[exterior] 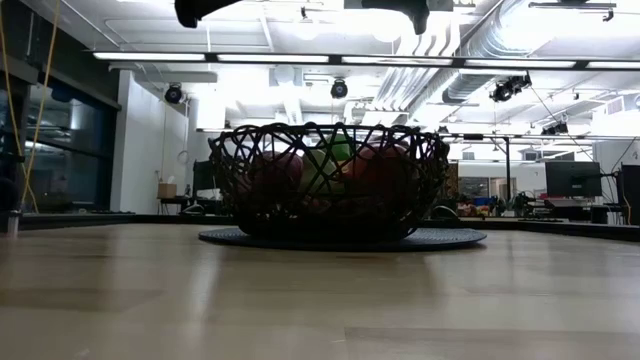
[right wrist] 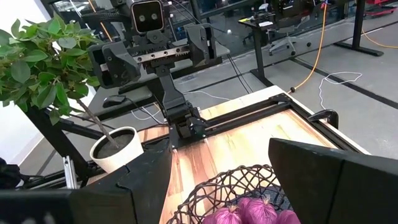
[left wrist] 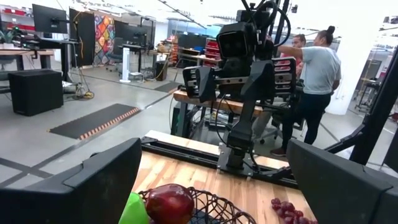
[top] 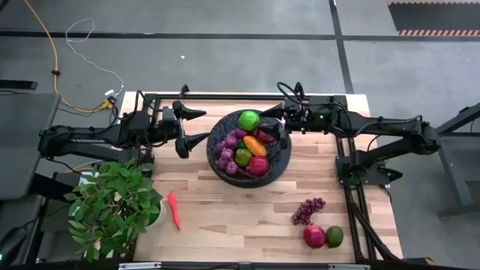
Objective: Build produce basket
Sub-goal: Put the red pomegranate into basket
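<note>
Two grippers flank the basket (top: 214,161) at the far side of the wooden table (top: 247,217), one on each side of it. The left gripper (top: 192,124) hangs just beside the basket's left rim with its fingers spread wide and nothing between them; in the left wrist view its two dark fingers (left wrist: 81,186) stand far apart, with a dark red fruit (left wrist: 169,202) in the mesh bowl between and beyond them. The right gripper (top: 273,121) sits over the basket's far right rim, its fingers likewise parted and empty. The basket stands near the table's far middle and already holds a green round fruit (top: 249,119) at its far edge, a yellow-orange mango (top: 255,145), purple onion-like bulbs, another green fruit (top: 243,157) and a red round fruit (top: 258,166). From the low view, the black woven bowl (exterior: 330,180) rests on a flat dark mat (exterior: 450,238). Still outside the basket lie a slim red-orange pepper (top: 175,211) on the near left part of the table, a grape bunch (top: 307,211) on the near right, and, nearer the front edge, a red fruit (top: 314,236) touching a green one (top: 334,237). A leafy potted plant (top: 112,206) stands at the table's near left corner. People (left wrist: 317,81) stand in the room beyond the table.
</note>
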{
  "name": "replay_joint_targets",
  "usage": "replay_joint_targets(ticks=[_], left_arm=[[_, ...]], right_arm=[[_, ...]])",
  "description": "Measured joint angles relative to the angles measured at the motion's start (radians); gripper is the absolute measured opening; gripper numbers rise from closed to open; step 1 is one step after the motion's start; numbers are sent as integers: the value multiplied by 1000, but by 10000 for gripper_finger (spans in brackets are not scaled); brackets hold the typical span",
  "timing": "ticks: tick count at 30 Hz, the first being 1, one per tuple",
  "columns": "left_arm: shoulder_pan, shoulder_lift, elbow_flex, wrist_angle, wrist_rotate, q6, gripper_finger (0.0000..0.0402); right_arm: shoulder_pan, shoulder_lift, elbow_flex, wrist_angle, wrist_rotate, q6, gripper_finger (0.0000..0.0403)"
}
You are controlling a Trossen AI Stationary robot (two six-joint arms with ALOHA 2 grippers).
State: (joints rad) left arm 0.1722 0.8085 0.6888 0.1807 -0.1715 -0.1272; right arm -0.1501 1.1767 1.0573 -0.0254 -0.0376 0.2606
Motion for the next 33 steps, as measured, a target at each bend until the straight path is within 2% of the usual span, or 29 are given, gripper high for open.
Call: replay_joint_targets(ticks=[6, 9, 14, 17, 22, 26, 33], left_arm=[[0, 0, 0, -5, 0, 0, 388], [0, 0, 0, -5, 0, 0, 388], [0, 0, 0, -5, 0, -1, 388], [0, 0, 0, -5, 0, -2, 388], [0, 0, 0, -5, 0, -2, 388], [0, 0, 1, -5, 0, -2, 388], [0, 0, 1, -4, 0, -3, 388]], right_arm=[[0, 0, 0, -10, 0, 4, 247], [0, 0, 0, -71, -1, 76, 247], [4, 0, 0, -340, -98, 255, 247], [48, 0, 0, -542, -141, 363, 247], [227, 0, 0, -830, -147, 518, 247], [412, 0, 0, -929, -119, 703, 247], [723, 0, 0, -928, 98, 1131, 247]])
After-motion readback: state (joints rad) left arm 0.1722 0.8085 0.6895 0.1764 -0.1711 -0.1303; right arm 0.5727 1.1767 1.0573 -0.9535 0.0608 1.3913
